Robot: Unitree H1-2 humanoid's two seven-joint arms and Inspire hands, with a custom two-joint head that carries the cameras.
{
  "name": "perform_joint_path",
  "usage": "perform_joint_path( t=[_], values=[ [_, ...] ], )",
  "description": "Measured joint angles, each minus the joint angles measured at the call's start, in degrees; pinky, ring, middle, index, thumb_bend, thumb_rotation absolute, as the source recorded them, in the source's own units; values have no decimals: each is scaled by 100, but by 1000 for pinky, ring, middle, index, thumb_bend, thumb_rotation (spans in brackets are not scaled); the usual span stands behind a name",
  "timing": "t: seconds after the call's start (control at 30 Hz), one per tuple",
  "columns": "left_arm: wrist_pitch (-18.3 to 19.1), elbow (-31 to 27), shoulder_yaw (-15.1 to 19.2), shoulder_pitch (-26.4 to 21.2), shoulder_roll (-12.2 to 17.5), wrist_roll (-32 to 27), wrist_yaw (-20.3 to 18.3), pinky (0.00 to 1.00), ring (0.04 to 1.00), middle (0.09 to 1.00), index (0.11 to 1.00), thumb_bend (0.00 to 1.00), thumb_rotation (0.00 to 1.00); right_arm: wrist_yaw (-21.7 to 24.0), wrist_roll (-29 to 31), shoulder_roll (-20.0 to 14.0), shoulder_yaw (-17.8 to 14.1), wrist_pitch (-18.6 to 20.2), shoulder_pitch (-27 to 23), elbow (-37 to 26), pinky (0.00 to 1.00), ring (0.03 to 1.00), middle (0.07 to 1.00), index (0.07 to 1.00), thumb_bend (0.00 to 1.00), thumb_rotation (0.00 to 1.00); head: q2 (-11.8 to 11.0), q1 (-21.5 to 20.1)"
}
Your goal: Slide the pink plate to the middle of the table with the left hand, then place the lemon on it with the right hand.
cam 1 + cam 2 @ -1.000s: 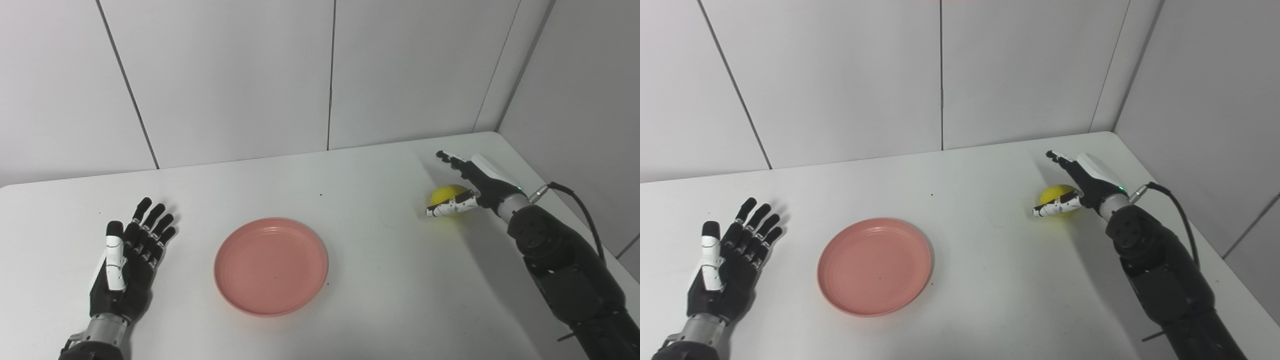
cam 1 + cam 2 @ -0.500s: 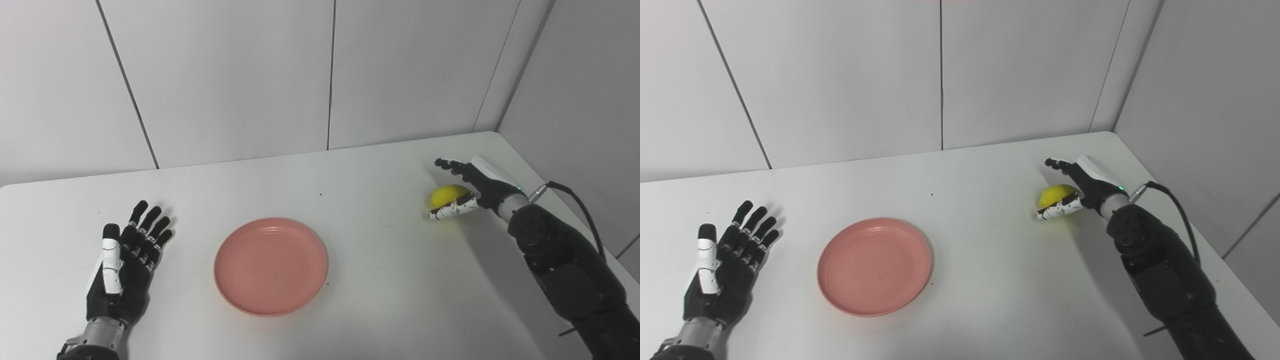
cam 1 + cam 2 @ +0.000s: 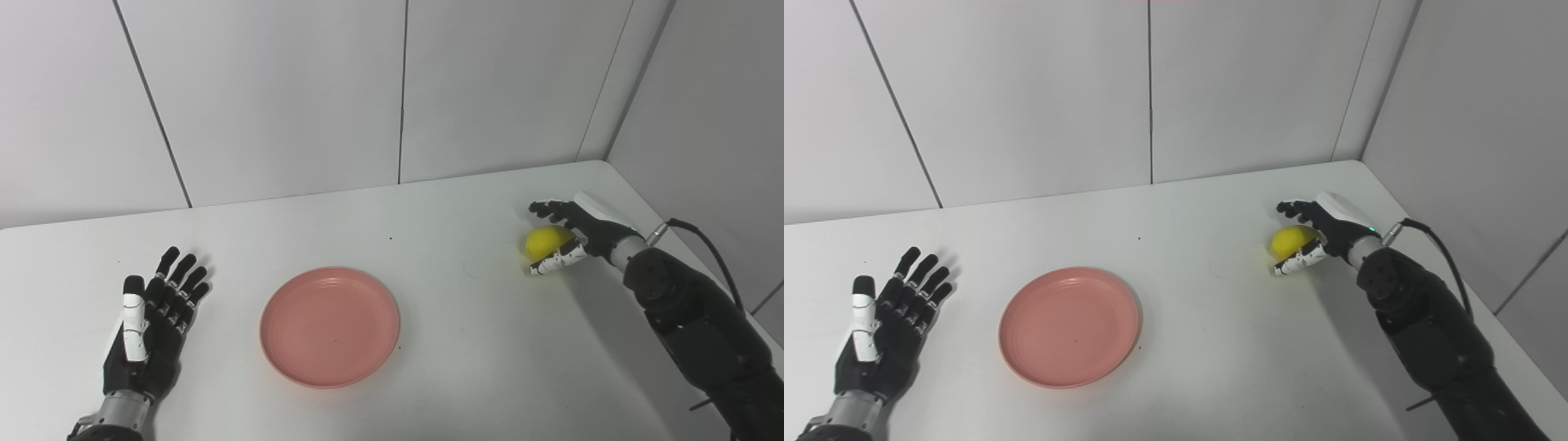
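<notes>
The pink plate (image 3: 330, 325) lies flat on the white table, a little left of the middle and near the front. My left hand (image 3: 149, 327) rests palm up and open on the table, to the left of the plate and apart from it. The yellow lemon (image 3: 544, 240) sits on the table at the far right. My right hand (image 3: 587, 230) cups it from the right: the fingers (image 3: 542, 208) curl over its far side with a small gap, and the thumb (image 3: 556, 262) lies against its near side. The lemon still rests on the table.
The white table (image 3: 465, 343) ends at its right edge (image 3: 704, 257) just beyond the right arm. Grey wall panels stand close behind the table and along the right side. A black cable (image 3: 704, 236) loops off the right wrist.
The right hand's fingers have curled down around the lemon from a stretched-out pose. The left hand has stayed where it was. The plate and the lemon have not moved.
</notes>
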Motion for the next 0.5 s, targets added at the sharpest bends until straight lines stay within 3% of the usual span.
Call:
perform_joint_path(
  t=[0.5],
  values=[
    [25, -11, 12, 7, 1, -4, 0, 948, 936, 955, 951, 735, 936, -13, -104, -20, 92, -15, -2, 230, 762, 767, 779, 766, 906, 118, 9, 18]
  ],
)
